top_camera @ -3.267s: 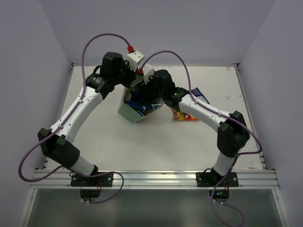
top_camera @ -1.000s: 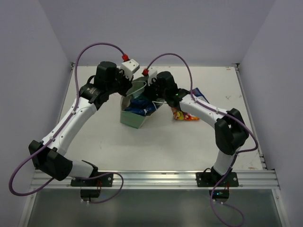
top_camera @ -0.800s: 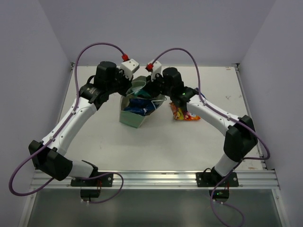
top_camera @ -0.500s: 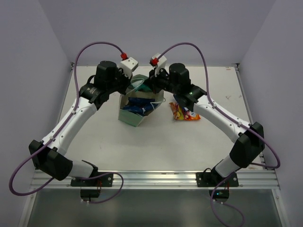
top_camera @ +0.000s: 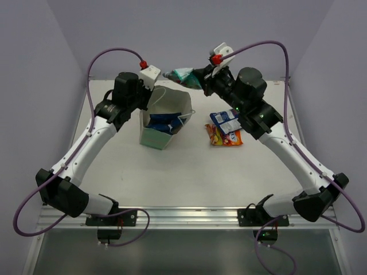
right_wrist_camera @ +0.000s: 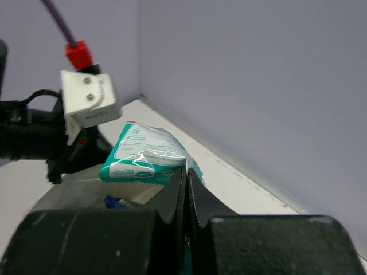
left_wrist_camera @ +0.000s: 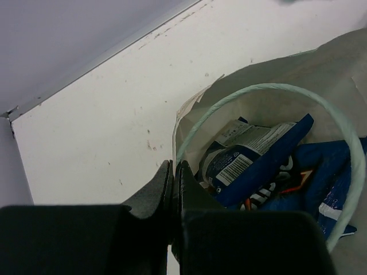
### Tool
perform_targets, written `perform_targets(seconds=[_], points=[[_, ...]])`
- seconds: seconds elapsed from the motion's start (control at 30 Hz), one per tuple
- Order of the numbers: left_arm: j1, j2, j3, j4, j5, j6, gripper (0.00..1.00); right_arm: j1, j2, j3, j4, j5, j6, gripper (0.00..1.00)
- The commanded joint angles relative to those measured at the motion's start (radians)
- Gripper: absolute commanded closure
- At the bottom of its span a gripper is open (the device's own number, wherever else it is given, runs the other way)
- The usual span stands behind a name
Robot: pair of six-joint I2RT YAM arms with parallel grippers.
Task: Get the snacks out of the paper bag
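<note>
L arm [top_camera: 86,148]: elbow low at near-left, forearm reaching up & inward, wrist bent down over the bag's left side. L gripper [left_wrist_camera: 174,172] is clamped on the left rim of the bag [top_camera: 156,139], fingers pressed together w/ the paper edge between them. Bag stands centre-left on table [top_camera: 172,177], long axis upright, mouth open upward, cream inside showing. Handle loop [left_wrist_camera: 275,89] arcs across the mouth. Blue packets [left_wrist_camera: 269,166] lie jumbled inside, one w/ barcode facing up.

Teal packet [top_camera: 182,75] is in the air, above & just beyond the bag's far rim. Its long axis is approx level, running left-right, free end pointing left toward the L wrist. R gripper [right_wrist_camera: 186,172] is pinched tight on its right end.

Right of bag, flat on table: loose blue packet [top_camera: 223,118] farther back, orange-red-yellow packet [top_camera: 225,139] nearer, the two touching.

R arm [top_camera: 292,156]: elbow far out at near-right, long forearm stretched up & inward past those two packets, wrist raised high, gripper aimed left.
</note>
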Motion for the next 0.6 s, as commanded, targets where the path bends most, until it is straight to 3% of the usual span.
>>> perform_targets(seconds=[0.0, 0.2, 0.33, 0.47, 0.53, 0.57], points=[[0.035, -0.001, 0.062, 0.116, -0.045, 0.037, 1.00, -0.055, -0.056, -0.026, 0.089, 0.165, -0.042, 1.00], [0.078, 0.037, 0.128, 0.158, 0.014, 0.111, 1.00, -0.194, -0.068, -0.190, 0.115, 0.389, -0.005, 1.00], [0.079, 0.073, 0.151, 0.182, 0.030, 0.178, 1.00, -0.260, -0.031, -0.311, 0.119, 0.619, 0.056, 1.00], [0.079, 0.080, 0.136, 0.193, 0.084, 0.213, 1.00, -0.280, 0.001, -0.440, 0.117, 0.688, 0.147, 0.98], [0.078, 0.077, 0.105, 0.195, 0.096, 0.221, 1.00, -0.280, 0.013, -0.472, 0.021, 0.637, 0.240, 0.81], [0.076, 0.076, 0.093, 0.192, 0.104, 0.221, 1.00, -0.280, 0.015, -0.472, -0.013, 0.551, 0.268, 0.64]])
